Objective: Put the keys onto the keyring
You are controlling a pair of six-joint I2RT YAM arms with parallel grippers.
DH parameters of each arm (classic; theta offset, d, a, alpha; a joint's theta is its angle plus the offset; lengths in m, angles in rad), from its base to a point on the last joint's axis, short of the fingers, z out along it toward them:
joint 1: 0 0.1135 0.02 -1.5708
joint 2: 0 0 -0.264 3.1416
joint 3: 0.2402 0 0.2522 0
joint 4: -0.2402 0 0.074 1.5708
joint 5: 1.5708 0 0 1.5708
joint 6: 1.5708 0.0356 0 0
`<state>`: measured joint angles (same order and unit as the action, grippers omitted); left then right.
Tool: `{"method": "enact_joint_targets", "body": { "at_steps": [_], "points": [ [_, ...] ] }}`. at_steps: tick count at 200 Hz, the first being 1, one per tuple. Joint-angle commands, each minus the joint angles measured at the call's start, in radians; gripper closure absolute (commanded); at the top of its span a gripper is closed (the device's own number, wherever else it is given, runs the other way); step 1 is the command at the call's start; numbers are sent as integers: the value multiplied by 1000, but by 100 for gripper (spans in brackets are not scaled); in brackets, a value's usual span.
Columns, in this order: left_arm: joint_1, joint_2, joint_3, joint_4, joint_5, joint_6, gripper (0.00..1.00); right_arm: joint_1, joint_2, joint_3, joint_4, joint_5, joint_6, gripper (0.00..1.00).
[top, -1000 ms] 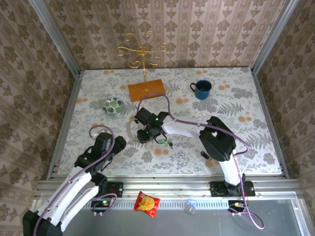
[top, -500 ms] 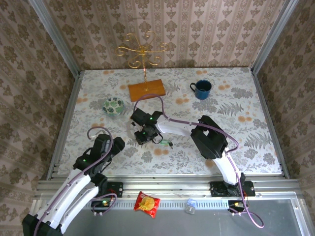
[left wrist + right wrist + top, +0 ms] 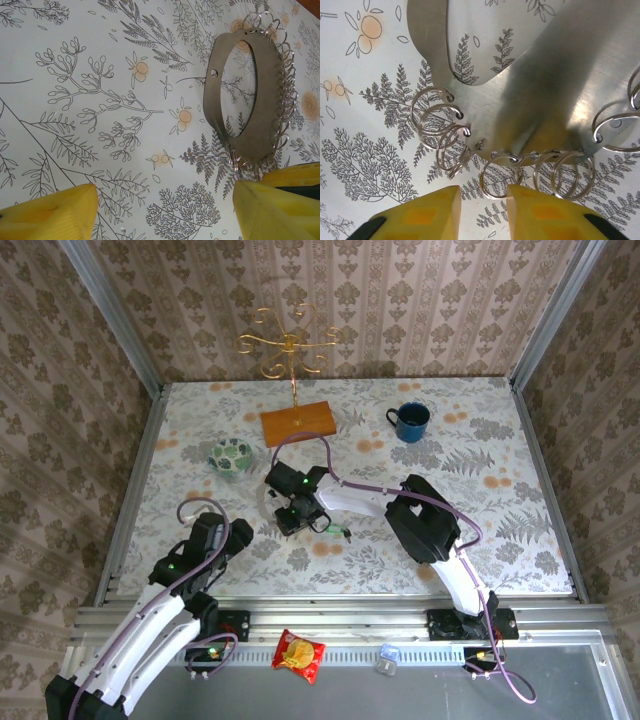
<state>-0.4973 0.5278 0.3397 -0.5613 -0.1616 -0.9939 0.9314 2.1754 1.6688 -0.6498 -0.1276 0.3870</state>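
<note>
Your right arm has drawn its elbow leftward over the past second. Its right gripper [image 3: 292, 517] has come down a little and is still moving. It hangs low over the near edge of the keyring [image 3: 264, 502], which lies flat on the floral table [image 3: 480, 460] between the two arms. In the right wrist view the right gripper [image 3: 483, 200] has its yellow jaws a narrow gap apart, grasping nothing, just short of the small wire loops [image 3: 500, 177] fringing the keyring's metal band [image 3: 545, 90]. Your left gripper [image 3: 162, 192] stays spread wide and empty, near the keyring [image 3: 248, 150]. The green key [image 3: 345, 534] lies on the cloth just right of the right gripper.
</note>
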Motion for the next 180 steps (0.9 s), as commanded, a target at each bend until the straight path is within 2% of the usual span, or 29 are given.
{"method": "enact_joint_targets", "body": {
  "at_steps": [1, 27, 85, 146, 180],
  "points": [
    [-4, -12, -13, -3, -8, 26, 28, 10, -87, -7, -14, 24, -3, 64],
    [-4, -15, -10, -18, -18, 23, 27, 17, -73, -1, 13, 9, 23, 60],
    [-4, -28, -11, -21, -23, 15, 27, 18, 24, 80, -4, 38, 55, 59],
    [-4, -28, -10, -12, -28, 14, 27, 18, 64, 99, -33, 31, 52, 69],
    [-4, -29, 2, -12, -29, 27, 27, 17, 60, 96, -33, 14, 48, 86]
  ]
}}
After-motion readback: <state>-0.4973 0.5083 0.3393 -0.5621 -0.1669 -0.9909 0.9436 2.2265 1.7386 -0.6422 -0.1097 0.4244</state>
